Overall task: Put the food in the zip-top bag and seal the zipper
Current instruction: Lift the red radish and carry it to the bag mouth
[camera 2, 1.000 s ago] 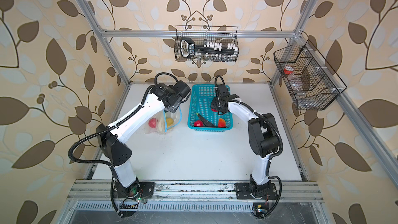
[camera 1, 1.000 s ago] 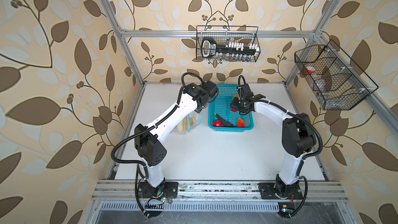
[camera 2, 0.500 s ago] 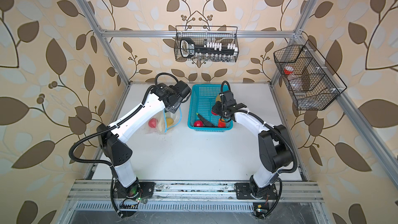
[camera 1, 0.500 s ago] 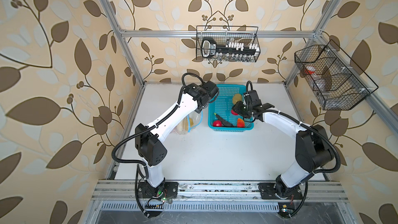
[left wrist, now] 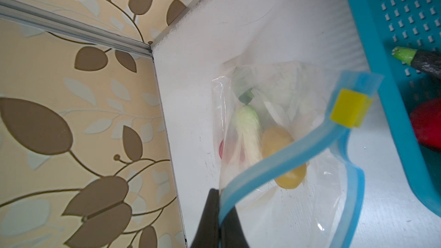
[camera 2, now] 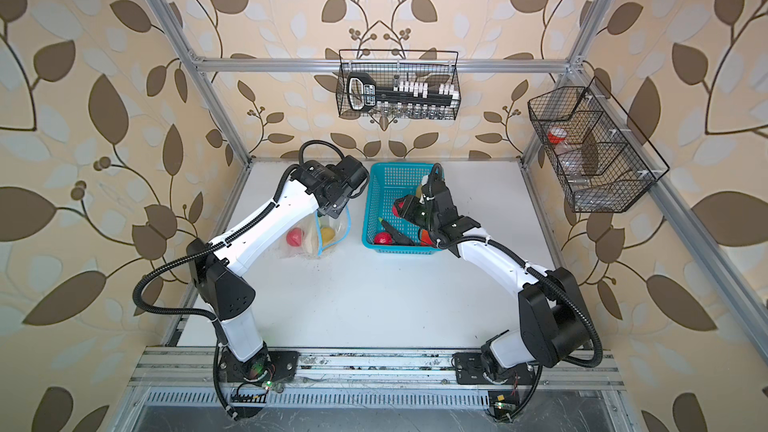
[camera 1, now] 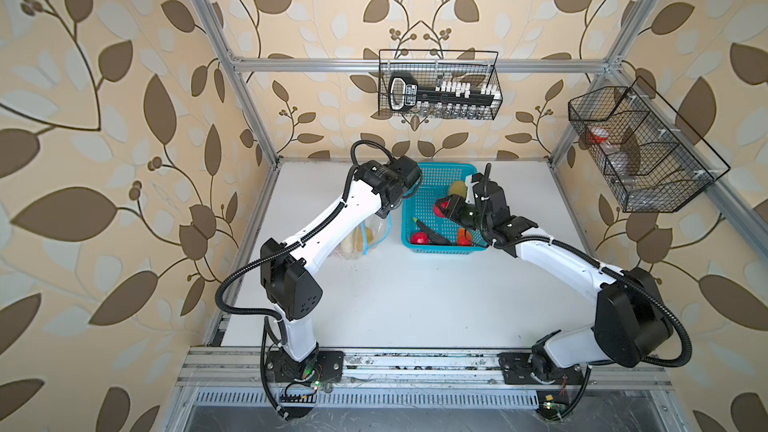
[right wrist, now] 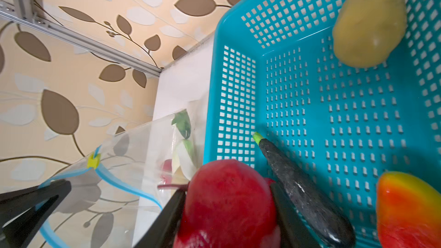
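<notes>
Tomato in hand: a red tomato (right wrist: 226, 199) is clamped between the fingers of the right end effector (camera 1: 446, 207), raised over the turquoise basket (camera 2: 366, 218).
Bag hold: the left end effector (left wrist: 218, 215) is pinched together on the zipper (left wrist: 286, 153). It lifts one lip of the zip-top bag (left wrist: 274, 87), so the mouth gapes.
Direction: from the held tomato, the mouth lies to the robot's left, just across the basket's side wall. The left arm is nearer the bag but occupied; the right arm does the carrying.
Mouth axis: in both top views the two blue lips run roughly far-to-near. The yellow slider (left wrist: 349, 108) sits at the joined end, near the basket.
Already bagged: second tomato (camera 2: 295, 237), yellow potato (left wrist: 274, 139), white cucumber (left wrist: 248, 134) and green leafy piece (right wrist: 182, 121).
Left in basket: pale potato (right wrist: 370, 22), eggplant (right wrist: 303, 187), pepper (right wrist: 410, 211) and third tomato (camera 1: 419, 238).
Surface: the white counter (camera 1: 415, 305) is flat; the bag rests on it just beside the basket.
Room: tight, I judge. The opening is soft and the left wrist overhangs part of it, so entry from the basket side looks safest.
</notes>
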You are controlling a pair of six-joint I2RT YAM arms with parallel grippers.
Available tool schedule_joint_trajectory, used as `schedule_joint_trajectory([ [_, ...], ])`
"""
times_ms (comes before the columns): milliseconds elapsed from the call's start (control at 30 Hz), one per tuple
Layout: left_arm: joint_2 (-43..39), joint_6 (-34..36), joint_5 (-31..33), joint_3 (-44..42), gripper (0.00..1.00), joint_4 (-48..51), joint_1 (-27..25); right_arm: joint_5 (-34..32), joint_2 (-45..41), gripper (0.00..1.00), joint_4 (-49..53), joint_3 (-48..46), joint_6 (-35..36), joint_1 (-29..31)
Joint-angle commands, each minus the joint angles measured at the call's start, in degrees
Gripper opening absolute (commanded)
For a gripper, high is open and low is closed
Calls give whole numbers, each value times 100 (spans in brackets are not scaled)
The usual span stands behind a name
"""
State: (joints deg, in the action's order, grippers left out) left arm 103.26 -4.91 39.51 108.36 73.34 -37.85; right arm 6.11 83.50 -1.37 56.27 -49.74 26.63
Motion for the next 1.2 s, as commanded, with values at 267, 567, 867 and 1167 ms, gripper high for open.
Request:
schedule_joint_trajectory([
  [267, -61, -107, 172, 2, 0, 22, -4, 296, -438, 45, -1230, -543, -366, 423],
  [567, -96, -99, 120, -16, 0, 22, -4, 527, -416, 45, -1759, -693, -528, 693],
  [867, -54, -120, 16, 53, 0, 56, -4, -10, -249, 45, -1982, -667, -441, 1415],
  [1167, -60, -125, 10, 62, 0, 75, -4, 90, 405, 46, -2350, -317, -375, 1831],
])
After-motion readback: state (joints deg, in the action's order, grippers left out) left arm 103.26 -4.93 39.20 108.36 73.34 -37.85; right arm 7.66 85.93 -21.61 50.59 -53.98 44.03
